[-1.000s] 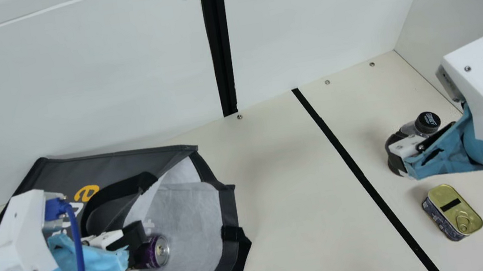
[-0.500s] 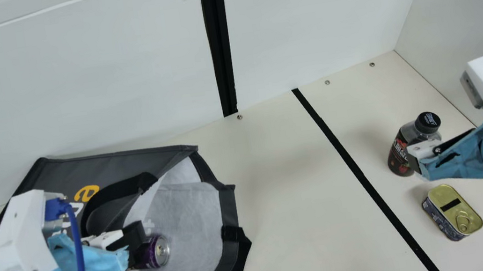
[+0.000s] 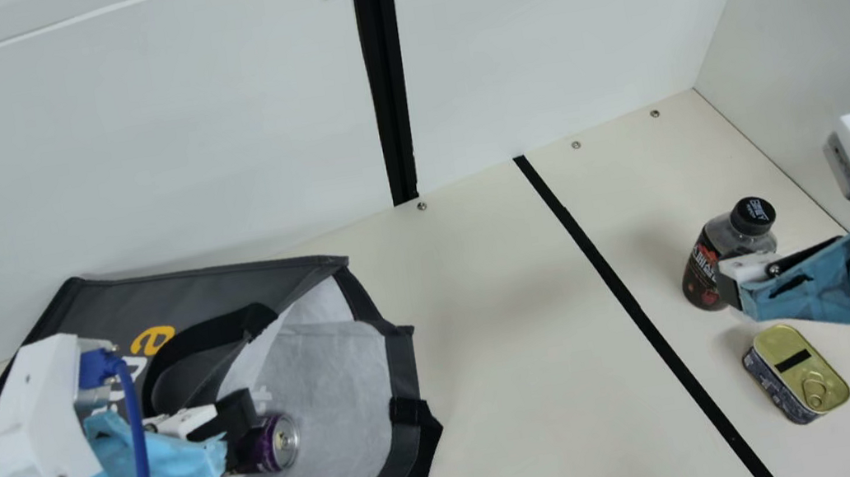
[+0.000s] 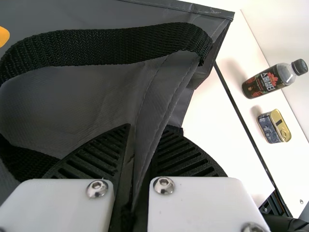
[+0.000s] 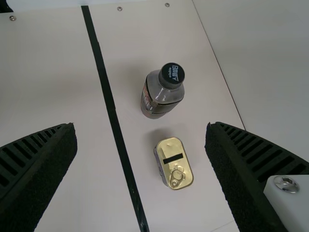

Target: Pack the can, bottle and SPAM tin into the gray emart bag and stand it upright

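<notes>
1. Main view, left side: here's the gray bag [image 3: 296,265], lying on its side across the left of the tabletop [image 3: 488,329], its mouth facing right and its pale lining on show. The purple can [image 3: 275,442] is in there, on its side just within the mouth, silver end facing right. And the left gripper [image 3: 244,418] is right beside it, at the bag's edge, below the black handle [image 3: 221,329].
2. Main view, right side: over the black strip [image 3: 614,278] we go, and the bottle [image 3: 703,274] stands upright on its dark cap's opposite end, with the right gripper [image 3: 729,286] just in front of its near side. Nearer than both sits the tin [image 3: 801,373], gold lid and pull ring up, well apart from the bag.
3. Left wrist view: and that's a pinch! The left gripper [image 4: 147,140] has a fold of the gray bag squeezed between its ribbed fingers [image 4: 178,157], the handle looping close by. Bottle and tin are out beyond, on the tabletop.
4. Right wrist view: wide, wide apart! The right gripper [image 5: 140,125] has its two fingers spread and holds nothing, with bottle and tin both on the tabletop below, near each other.
</notes>
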Motion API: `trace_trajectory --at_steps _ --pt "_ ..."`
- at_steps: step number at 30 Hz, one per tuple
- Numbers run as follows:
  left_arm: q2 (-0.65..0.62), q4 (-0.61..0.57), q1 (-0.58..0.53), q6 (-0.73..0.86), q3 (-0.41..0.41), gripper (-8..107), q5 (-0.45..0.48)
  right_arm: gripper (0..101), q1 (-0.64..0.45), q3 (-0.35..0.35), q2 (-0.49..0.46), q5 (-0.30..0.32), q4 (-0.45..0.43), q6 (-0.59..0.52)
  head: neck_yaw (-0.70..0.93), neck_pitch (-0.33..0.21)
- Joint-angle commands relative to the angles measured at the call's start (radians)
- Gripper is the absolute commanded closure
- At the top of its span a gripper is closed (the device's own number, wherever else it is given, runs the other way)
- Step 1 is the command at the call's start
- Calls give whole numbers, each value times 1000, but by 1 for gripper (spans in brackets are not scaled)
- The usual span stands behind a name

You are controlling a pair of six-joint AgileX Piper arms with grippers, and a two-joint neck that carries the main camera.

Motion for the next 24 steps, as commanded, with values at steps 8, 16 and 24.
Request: trace_trajectory --at_steps 8,16,24 --pt "0 0 0 0 0 107 0 6 -12 12 -11 0 21 7 -1 -23" --pt "0 0 0 0 0 107 0 6 -14 26 -19 0 27 9 -1 -23" --pt "0 0 0 0 0 107 0 6 -6 32 -23 0 24 14 -1 -23"
